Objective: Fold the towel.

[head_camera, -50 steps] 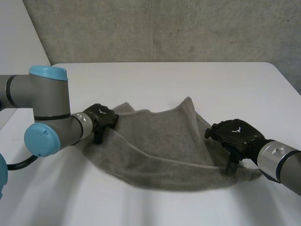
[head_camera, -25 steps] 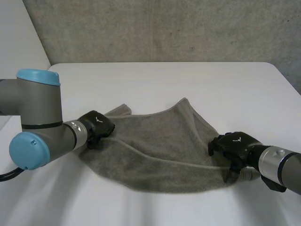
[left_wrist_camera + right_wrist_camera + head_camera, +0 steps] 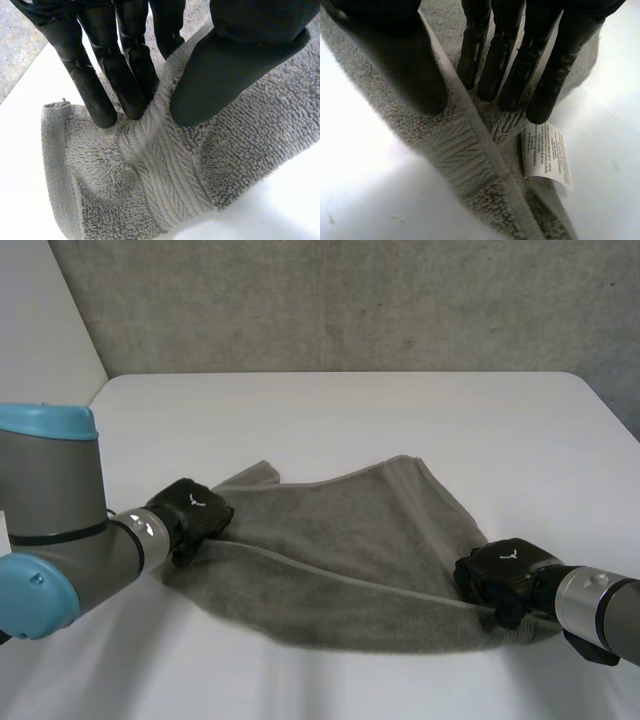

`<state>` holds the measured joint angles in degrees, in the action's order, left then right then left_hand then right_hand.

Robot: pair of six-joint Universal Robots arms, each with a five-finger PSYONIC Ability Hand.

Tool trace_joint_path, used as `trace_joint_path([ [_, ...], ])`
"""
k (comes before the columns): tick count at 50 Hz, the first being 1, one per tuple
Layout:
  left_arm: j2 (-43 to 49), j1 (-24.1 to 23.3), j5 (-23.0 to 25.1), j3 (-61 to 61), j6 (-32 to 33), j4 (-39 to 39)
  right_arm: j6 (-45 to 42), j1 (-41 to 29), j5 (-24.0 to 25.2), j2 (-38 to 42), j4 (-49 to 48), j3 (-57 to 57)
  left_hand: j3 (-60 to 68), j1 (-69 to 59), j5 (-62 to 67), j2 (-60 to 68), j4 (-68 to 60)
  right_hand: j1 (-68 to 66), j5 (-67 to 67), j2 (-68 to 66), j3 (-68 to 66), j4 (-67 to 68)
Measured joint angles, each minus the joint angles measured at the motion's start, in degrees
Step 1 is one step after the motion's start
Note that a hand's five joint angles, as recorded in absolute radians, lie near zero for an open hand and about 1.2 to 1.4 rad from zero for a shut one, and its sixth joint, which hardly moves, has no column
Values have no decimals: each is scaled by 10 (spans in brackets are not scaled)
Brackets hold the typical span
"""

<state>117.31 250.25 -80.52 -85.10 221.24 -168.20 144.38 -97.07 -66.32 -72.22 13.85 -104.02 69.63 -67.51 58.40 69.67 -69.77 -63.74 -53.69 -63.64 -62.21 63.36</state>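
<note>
While left hand (image 3: 235, 65), right hand (image 3: 552, 75) pinch | towel (image 3: 340, 540): ribbed grey terry

A white bench (image 3: 330, 415) is stretching across the head view, with its far edge running straight and both far corners curving round. Behind it a rough grey concrete wall (image 3: 350, 300) is spanning the full width, speckled with small dark marks and pits. At the far left a pale, plain surface (image 3: 40, 330) is rising beside the bench, possibly a painted side wall, and is meeting the concrete along a slanting line.
</note>
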Motion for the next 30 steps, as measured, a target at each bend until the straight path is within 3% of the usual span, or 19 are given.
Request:
trace_joint_path([
  [4, 2, 3, -1, -9, 2, -27, -15, -1, -2, -2, 1, 4, 0, 0, 0, 0, 0, -125, -129, -124, -135, 126],
  [11, -1, 4, -5, 14, 1, -115, -36, -6, -3, -3, -1, 51, 0, 0, 0, 0, 0, -126, -132, -126, -142, 131],
  [17, -9, 3, -30, 97, -24, -229, 5, -27, -3, -4, -19, 171, 1, 0, 0, 0, 0, -126, -133, -126, -142, 131],
  [22, -29, 0, -78, 167, -86, -328, 104, -43, -23, -14, -113, 266, 1, 0, 0, 0, 0, -126, -133, -126, -142, 131],
  [30, -88, -4, -124, 157, -190, -468, 218, -47, -93, -69, -327, 295, 1, -3, 0, 0, 0, -134, -142, -126, -143, 131],
])
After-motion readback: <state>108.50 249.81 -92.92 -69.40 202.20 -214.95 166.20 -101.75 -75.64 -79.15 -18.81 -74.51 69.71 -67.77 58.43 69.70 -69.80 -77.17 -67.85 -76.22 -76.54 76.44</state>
